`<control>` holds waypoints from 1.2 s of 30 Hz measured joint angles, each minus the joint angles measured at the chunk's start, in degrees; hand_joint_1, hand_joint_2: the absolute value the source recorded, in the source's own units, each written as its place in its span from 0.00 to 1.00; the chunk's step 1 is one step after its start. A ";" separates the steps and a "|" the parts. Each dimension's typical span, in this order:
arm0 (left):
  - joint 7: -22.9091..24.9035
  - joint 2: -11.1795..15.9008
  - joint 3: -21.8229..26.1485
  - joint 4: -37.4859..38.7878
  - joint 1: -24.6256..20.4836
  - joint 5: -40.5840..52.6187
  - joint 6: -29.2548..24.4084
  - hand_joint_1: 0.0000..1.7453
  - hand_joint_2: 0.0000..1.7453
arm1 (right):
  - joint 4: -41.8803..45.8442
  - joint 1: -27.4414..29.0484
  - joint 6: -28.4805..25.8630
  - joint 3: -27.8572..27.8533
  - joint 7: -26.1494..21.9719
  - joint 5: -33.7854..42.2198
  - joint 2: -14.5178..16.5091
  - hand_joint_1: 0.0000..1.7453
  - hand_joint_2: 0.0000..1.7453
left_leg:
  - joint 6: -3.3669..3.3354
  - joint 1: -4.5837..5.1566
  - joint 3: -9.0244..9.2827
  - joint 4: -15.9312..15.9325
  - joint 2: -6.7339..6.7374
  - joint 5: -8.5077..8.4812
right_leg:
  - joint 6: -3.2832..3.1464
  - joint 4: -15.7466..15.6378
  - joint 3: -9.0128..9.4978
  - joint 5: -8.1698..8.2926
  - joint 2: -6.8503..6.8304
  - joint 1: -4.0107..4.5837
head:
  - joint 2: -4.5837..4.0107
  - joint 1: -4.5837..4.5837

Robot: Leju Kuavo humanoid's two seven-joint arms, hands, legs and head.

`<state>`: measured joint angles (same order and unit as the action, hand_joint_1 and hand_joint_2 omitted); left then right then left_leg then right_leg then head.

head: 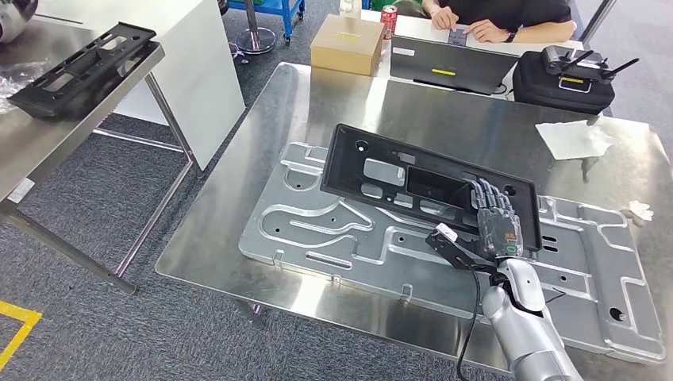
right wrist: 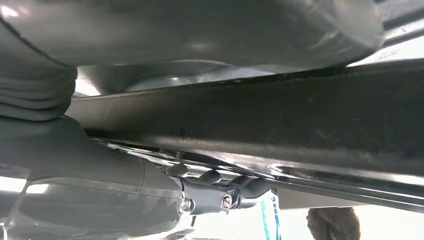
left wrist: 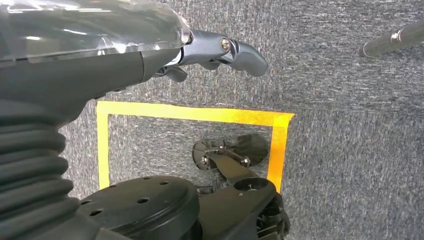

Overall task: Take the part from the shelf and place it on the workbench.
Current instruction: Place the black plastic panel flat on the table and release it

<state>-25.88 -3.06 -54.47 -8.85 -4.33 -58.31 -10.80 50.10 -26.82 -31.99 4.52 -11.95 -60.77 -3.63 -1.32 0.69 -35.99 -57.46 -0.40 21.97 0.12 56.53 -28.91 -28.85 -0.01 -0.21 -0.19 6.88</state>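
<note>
The black plastic part (head: 413, 178), tilted above the grey metal plate (head: 333, 230) on the tabletop (head: 238, 214), is gripped at its near right edge by the right robot hand (head: 494, 218). The left robot hand (left wrist: 215, 52) hangs over the carpet, fingers open, holding nothing.

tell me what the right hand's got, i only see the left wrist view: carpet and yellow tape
Observer: The right hand holds a black part over the workbench.
Operator: is it down yet
Observer: It's tilted above a metal plate; I can't tell if an edge touches.
Operator: any more parts left
Observer: One more black part lies on the shelf to the left.
</note>
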 joint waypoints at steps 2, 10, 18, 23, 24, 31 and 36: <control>0.01 -0.05 0.04 0.00 -0.01 -0.26 0.02 0.00 0.00 | 0.00 -0.01 0.03 0.00 0.21 -0.19 0.00 0.00 0.00 | 0.00 0.00 0.00 0.00 0.00 0.00 | 0.00 0.00 0.00 0.00 0.00 0.00 | 0.00 0.00; 0.76 -0.26 0.09 0.00 -0.18 -0.57 0.33 0.00 0.00 | 0.74 -0.01 1.64 -0.05 1.79 -1.93 0.02 0.00 0.00 | -0.08 0.08 -0.03 -0.13 -0.01 0.07 | 0.08 -0.06 0.03 0.02 -0.01 -0.13 | 0.00 0.00; 0.80 -0.28 0.27 0.00 -0.32 -0.98 0.78 0.00 0.00 | 2.10 0.80 2.10 -0.56 2.33 -2.22 0.02 0.00 0.00 | -0.85 0.20 0.02 -0.32 0.03 0.37 | 0.98 -0.01 0.27 -0.28 0.02 -0.52 | 0.01 0.01; 1.09 -0.42 0.27 0.00 -0.60 -0.98 0.81 0.00 0.00 | 3.57 1.56 2.71 -1.48 2.42 -2.75 -0.08 0.00 0.00 | -1.40 -0.20 0.17 0.43 0.25 -0.14 | 1.61 11.75 -5.02 -7.24 0.04 -0.62 | 0.01 0.00; 1.22 -0.44 0.27 0.00 -0.62 -0.99 0.80 0.00 0.00 | 3.63 1.70 2.92 -1.67 2.44 -2.80 -0.11 0.00 0.00 | -1.39 -0.20 0.08 0.38 0.25 -0.16 | 1.71 15.01 -6.64 -8.24 0.03 -0.67 | 0.01 0.00; 1.60 -0.89 0.27 0.00 -0.74 -1.18 0.68 0.00 0.00 | 4.11 1.19 3.37 -2.15 1.92 -2.84 -0.51 0.00 0.00 | -0.12 -0.17 -0.78 -0.66 -0.02 -0.70 | 0.99 1.75 -0.77 -0.04 0.18 -0.56 | 0.01 0.01; 1.60 -1.12 0.27 0.00 -0.64 -1.41 0.33 0.00 0.00 | 4.06 0.90 3.25 -2.20 1.18 -2.72 -0.46 0.00 0.00 | 1.83 -0.33 -2.66 -3.69 -0.12 1.96 | -1.08 1.15 -2.42 1.90 -0.12 -0.79 | 0.01 0.01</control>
<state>-24.28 -4.18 -54.21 -8.85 -4.97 -59.72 -10.46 54.16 -25.92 -28.74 2.33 -10.77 -63.49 -4.09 0.50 0.35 -38.65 -61.15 -0.51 23.93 -0.96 57.68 -31.32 -26.96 -0.13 -1.00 -0.18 6.90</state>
